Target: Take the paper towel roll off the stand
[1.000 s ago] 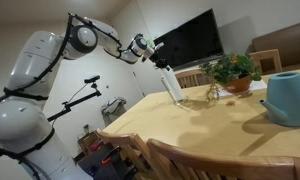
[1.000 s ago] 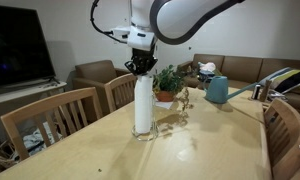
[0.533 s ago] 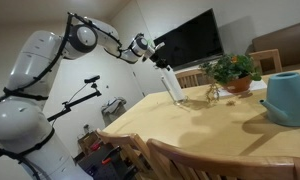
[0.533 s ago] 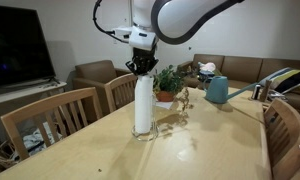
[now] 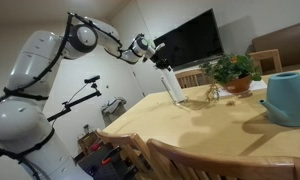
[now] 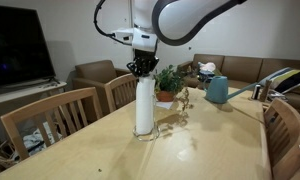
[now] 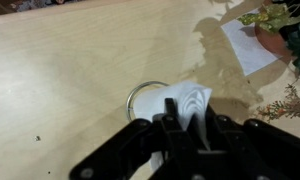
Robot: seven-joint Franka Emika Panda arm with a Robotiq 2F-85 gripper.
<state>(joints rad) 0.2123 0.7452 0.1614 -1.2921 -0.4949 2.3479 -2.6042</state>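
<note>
The paper towel roll (image 6: 143, 105) stands upright on its stand, a slim white cylinder. Its foot sits inside the stand's metal ring (image 7: 136, 92), which shows best in my wrist view. My gripper (image 6: 141, 68) comes down on the roll from above. The jaws are drawn in narrow and pinch the top of the paper, with white showing between the two black fingers (image 7: 170, 118) in the wrist view.

The roll is on a pale wooden table (image 6: 215, 150) with an even grain, towards its left half in an exterior view. Just behind it, farther along the table, is a potted plant (image 6: 170, 83) of about the same height. To the right of that is a teal watering can (image 6: 218, 91).

Wooden chairs (image 6: 52, 115) line the near left edge of the table. A dark television (image 6: 12, 45) hangs at far left, a brown sofa (image 6: 90, 72) sits against the back wall, and the walls are plain and light.
</note>
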